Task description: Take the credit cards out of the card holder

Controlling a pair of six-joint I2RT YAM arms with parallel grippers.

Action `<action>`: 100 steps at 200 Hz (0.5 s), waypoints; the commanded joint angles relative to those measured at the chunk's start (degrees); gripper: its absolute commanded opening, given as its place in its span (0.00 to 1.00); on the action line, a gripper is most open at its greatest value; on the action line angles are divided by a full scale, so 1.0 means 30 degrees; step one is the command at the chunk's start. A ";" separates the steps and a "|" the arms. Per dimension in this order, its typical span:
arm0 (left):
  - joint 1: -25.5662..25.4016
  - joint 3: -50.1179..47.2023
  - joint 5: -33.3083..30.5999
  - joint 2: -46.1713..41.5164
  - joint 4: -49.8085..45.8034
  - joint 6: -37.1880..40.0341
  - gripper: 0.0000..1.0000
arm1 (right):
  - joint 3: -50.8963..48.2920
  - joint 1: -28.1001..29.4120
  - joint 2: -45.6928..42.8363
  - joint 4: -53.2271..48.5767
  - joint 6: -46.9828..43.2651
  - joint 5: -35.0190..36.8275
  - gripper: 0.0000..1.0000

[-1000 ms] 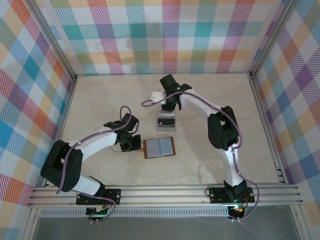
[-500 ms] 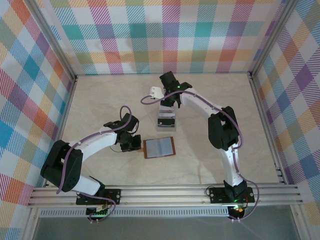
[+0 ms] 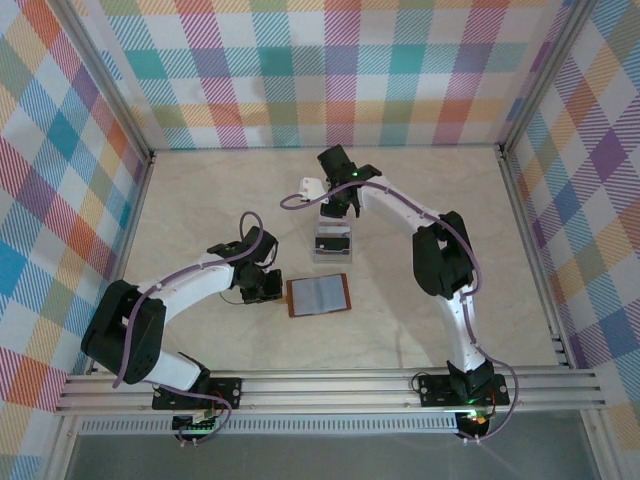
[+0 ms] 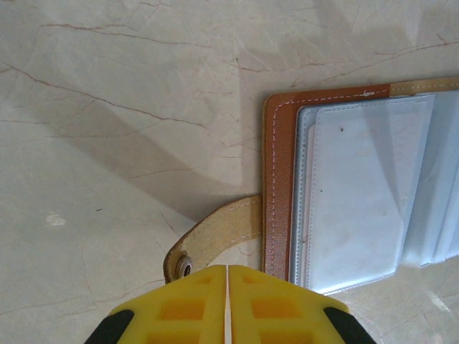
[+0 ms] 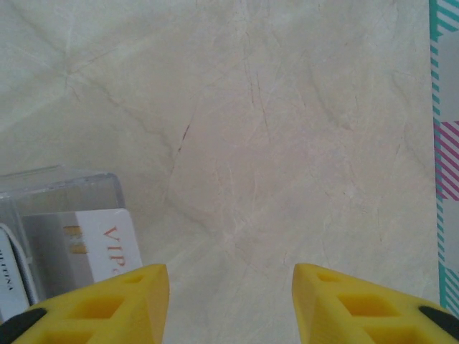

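The brown leather card holder (image 3: 318, 295) lies open on the table, grey lining up (image 4: 351, 193). Its snap tab (image 4: 215, 235) sticks out to the left and runs under my left gripper (image 4: 227, 283), whose yellow fingers are shut against each other at the holder's left edge (image 3: 268, 285). My right gripper (image 3: 337, 208) hovers open just beyond the clear tray (image 3: 316, 246), with bare table between its fingers (image 5: 231, 287). A pale credit card marked "VIP" (image 5: 107, 244) lies in the tray (image 5: 64, 183), beside another card's edge (image 5: 11, 283).
Checked walls and a metal frame close in the table on three sides. Bare marble-patterned tabletop (image 3: 440, 200) stretches right of the tray and behind the left arm. A rail runs along the near edge (image 3: 330, 385).
My right gripper has drifted a little up and away from the tray towards the far left. The left arm and the card holder have not moved.
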 commanded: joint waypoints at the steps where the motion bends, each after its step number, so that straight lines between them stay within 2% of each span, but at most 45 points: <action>1: 0.0223 0.0315 -0.0020 0.0026 -0.0514 0.0196 0.10 | 0.0315 -0.0112 0.0488 -0.0696 0.0074 -0.0665 0.49; 67: 0.0223 0.0261 0.0167 0.0078 -0.0413 0.0276 0.10 | 0.0256 -0.0025 -0.0631 -0.0582 0.0838 -0.1063 0.49; 100: 0.0223 0.0232 0.0106 0.0146 -0.0267 0.0397 0.10 | -0.0098 0.0163 -0.2082 -0.1021 0.3356 -0.2139 0.50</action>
